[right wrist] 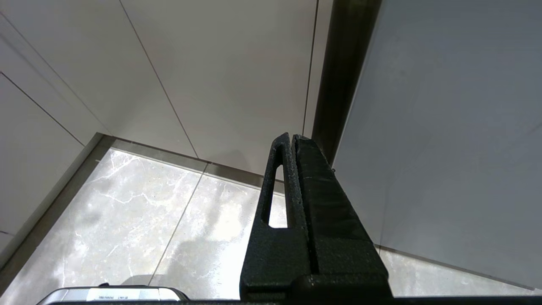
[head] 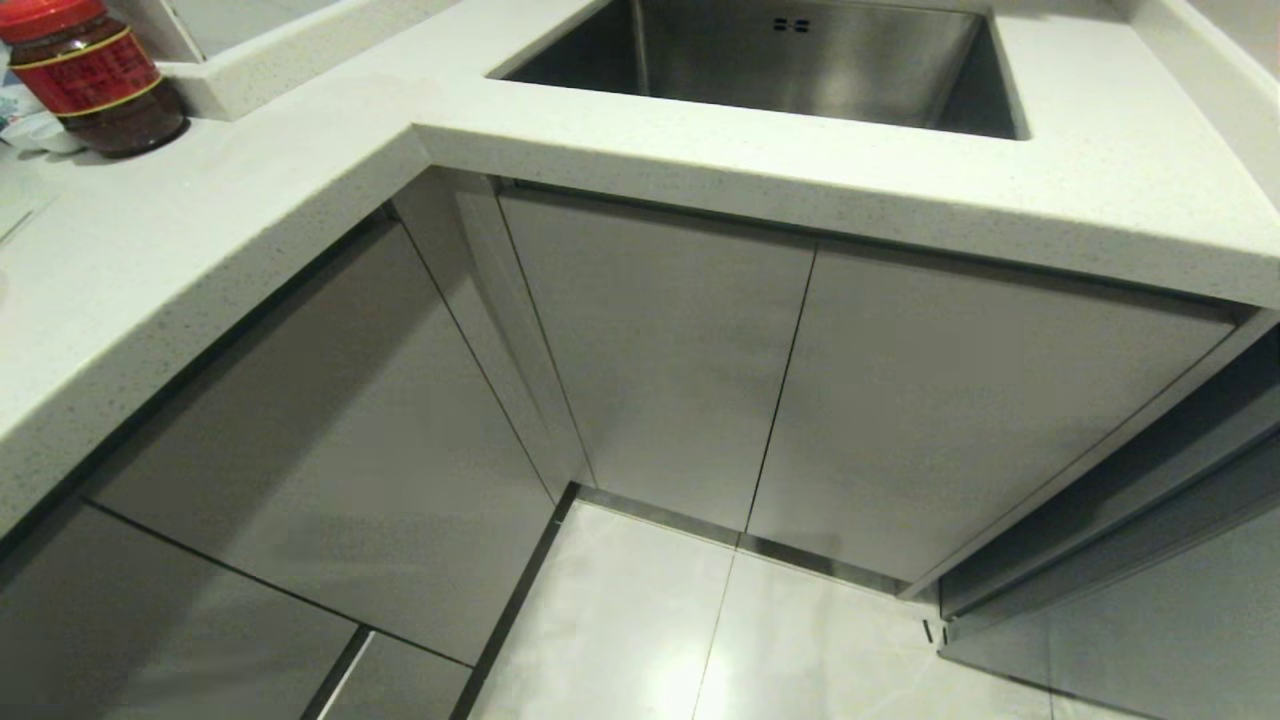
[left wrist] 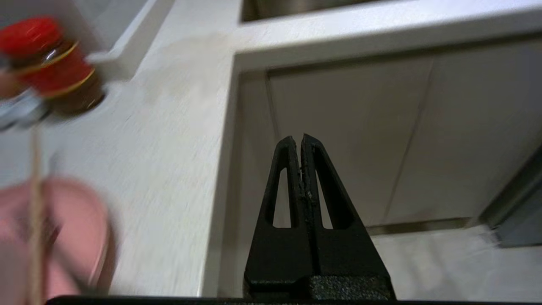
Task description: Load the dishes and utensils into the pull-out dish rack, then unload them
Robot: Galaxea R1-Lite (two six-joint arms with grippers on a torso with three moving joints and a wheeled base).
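Left gripper: you have the black left gripper (left wrist: 301,142) at lower centre of the left wrist view, fingers pressed together, nothing between them; it hangs in front of the corner of the speckled white stone surface (left wrist: 169,127), over the cabinet fronts.
Right gripper: your black right gripper (right wrist: 292,140) sits at lower centre of the right wrist view, fingers pressed together and empty, low over the pale marble floor tiles (right wrist: 127,220) beside a grey cabinet panel (right wrist: 444,127).
Pink plate: you see the wide pink oval plate (left wrist: 72,233), blurred, at lower left of the left wrist view, lying on the surface.
Chopsticks: a thin light wooden stick (left wrist: 36,212) crosses the plate; you cannot tell whether it is one or a pair.
Jar: a dark glass jar with red lid and red label (head: 95,75) stands upper left in the head view; its writing cannot be read.
Sink: a steel sink basin (head: 800,60) sits at top centre.
Cabinets: flat grey handleless cabinet doors (head: 650,350) stand closed below the sink.
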